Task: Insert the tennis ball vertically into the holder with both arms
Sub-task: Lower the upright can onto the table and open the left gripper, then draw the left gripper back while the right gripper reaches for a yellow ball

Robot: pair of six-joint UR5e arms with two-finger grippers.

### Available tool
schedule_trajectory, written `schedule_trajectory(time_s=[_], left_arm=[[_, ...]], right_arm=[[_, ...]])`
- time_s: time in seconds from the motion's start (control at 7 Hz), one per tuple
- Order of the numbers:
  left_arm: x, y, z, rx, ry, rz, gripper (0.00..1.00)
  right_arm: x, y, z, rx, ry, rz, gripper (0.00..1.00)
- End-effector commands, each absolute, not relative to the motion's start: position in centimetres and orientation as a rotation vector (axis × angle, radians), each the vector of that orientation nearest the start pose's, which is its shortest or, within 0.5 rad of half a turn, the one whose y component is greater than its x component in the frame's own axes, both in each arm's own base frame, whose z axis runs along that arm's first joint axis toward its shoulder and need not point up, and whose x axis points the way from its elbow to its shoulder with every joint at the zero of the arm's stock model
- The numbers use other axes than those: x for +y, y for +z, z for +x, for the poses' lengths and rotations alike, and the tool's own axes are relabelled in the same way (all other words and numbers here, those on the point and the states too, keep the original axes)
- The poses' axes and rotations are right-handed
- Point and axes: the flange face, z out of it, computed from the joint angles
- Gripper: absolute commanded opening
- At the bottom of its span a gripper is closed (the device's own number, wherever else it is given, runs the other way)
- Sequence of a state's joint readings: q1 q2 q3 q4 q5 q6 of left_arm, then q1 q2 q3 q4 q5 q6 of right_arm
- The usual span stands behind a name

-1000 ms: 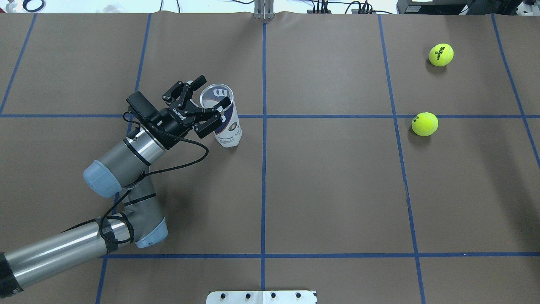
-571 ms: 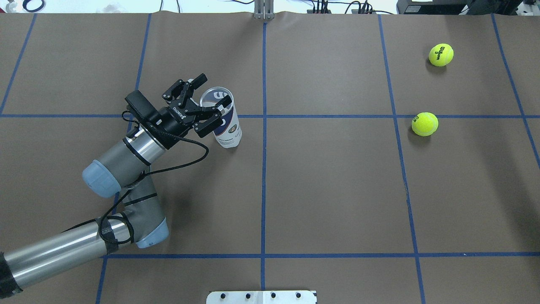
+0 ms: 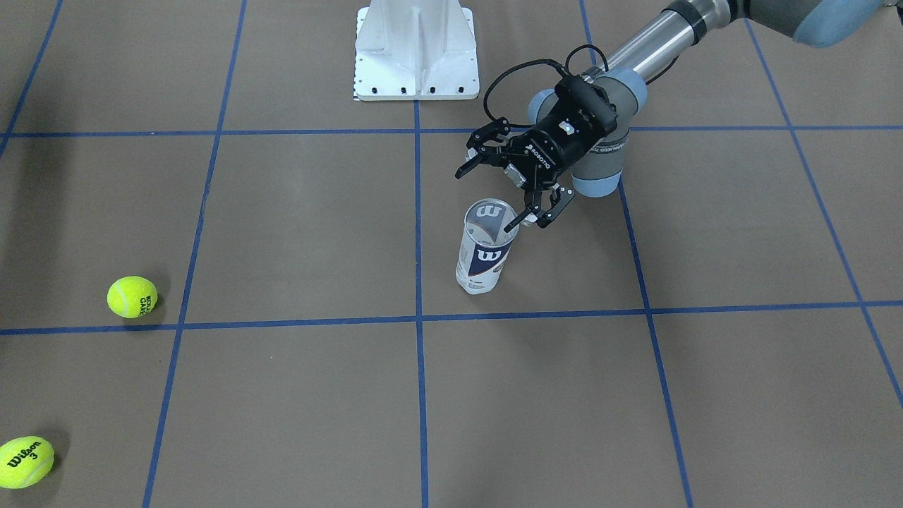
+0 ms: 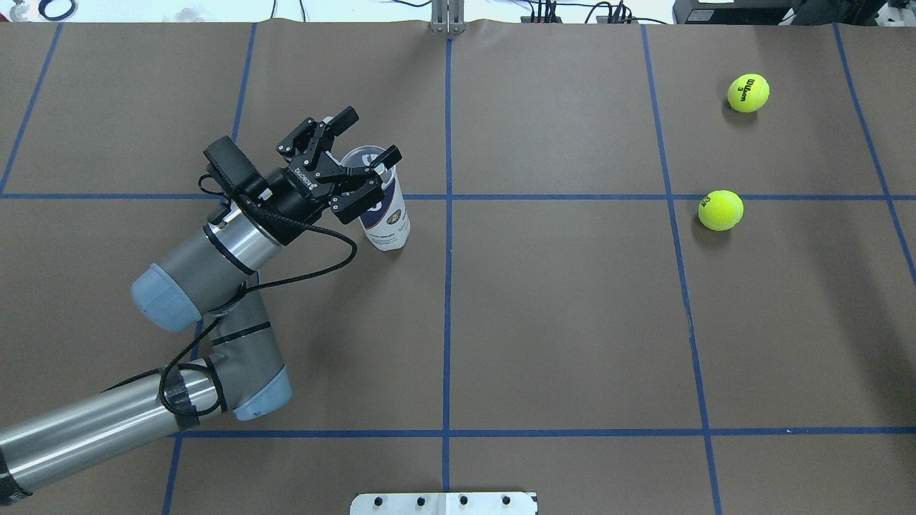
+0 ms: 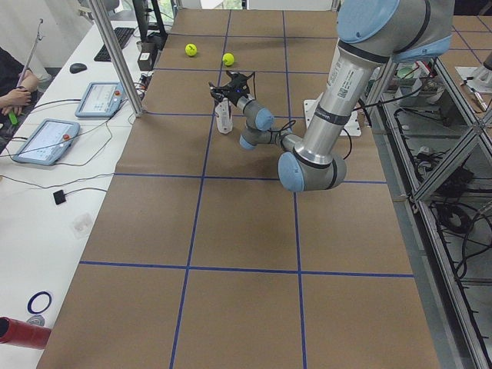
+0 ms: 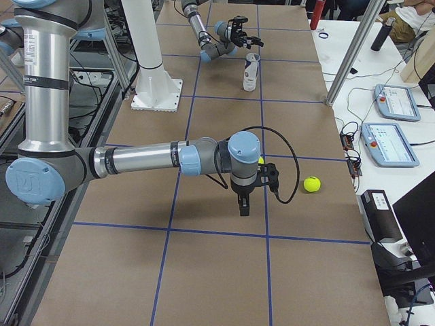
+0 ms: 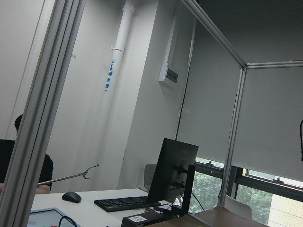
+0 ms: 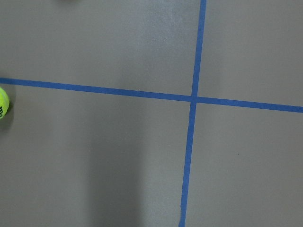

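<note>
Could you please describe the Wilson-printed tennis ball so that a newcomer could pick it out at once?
On the brown paper-covered table with a blue tape grid, go to the robot's right half, away from the clear, navy-and-white-labelled plastic tube. Two yellow-green tennis balls lie there; yours is the ball farther from the robot, printed "Wilson 3" in black; the nearer ball has different lettering.

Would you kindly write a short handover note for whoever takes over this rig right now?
Left gripper: open by the holder's mouth, not clamped on it.
Right gripper: points down over the table near the balls; it is open.
Holder: upright, no ball visible inside.
Wilson tennis ball and second tennis ball: loose on the robot's right.
Done: nothing inserted.
Left: steady the holder, pick up a ball, drop it in.
</note>
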State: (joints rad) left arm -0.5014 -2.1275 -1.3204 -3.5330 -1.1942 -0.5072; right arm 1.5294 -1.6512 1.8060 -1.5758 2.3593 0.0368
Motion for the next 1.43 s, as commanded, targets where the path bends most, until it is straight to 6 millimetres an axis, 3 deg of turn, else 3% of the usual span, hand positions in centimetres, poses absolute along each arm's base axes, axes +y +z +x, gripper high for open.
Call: schedule_trajectory(time_s=[0.0,0.14,0.29,0.43,0.57,0.71,0.86,1.14,1.29], left_arm=[[-41.9,28.2,39.0,1.337,0.051,1.586,0.99],[-40.3,29.3,36.4,1.31,0.071,1.549,0.99],[-38.6,31.9,34.2,1.345,0.105,1.471,0.99],[-38.5,34.8,31.4,1.385,0.158,1.362,0.99],[-38.4,37.3,30.2,1.377,0.227,1.275,0.99],[-38.7,37.9,31.1,1.346,0.238,1.233,0.99],[-39.1,38.5,31.9,1.332,0.242,1.213,0.99],[-39.4,40.1,32.7,1.309,0.247,1.186,0.99],[-39.5,40.0,32.7,1.31,0.247,1.187,0.99]], right_arm=[[-46.8,56.5,4.3,-0.794,-0.075,0.137,0.99],[-47.4,55.5,4.3,-0.793,-0.08,0.154,0.99],[-47.0,56.1,4.2,-0.805,-0.074,0.143,0.99],[-47.1,55.6,4.0,-0.83,-0.05,0.135,1.0],[-47.6,54.6,3.1,-0.88,0.012,0.097,0.99],[-47.8,54.5,1.0,-0.888,-0.013,0.073,0.99],[-48.7,53.6,-3.8,-0.875,-0.043,0.021,0.99],[-49.7,51.4,-11.1,-0.814,-0.068,0.053,0.99],[-50.8,48.8,-15.2,-0.826,-0.018,0.061,1.0]])
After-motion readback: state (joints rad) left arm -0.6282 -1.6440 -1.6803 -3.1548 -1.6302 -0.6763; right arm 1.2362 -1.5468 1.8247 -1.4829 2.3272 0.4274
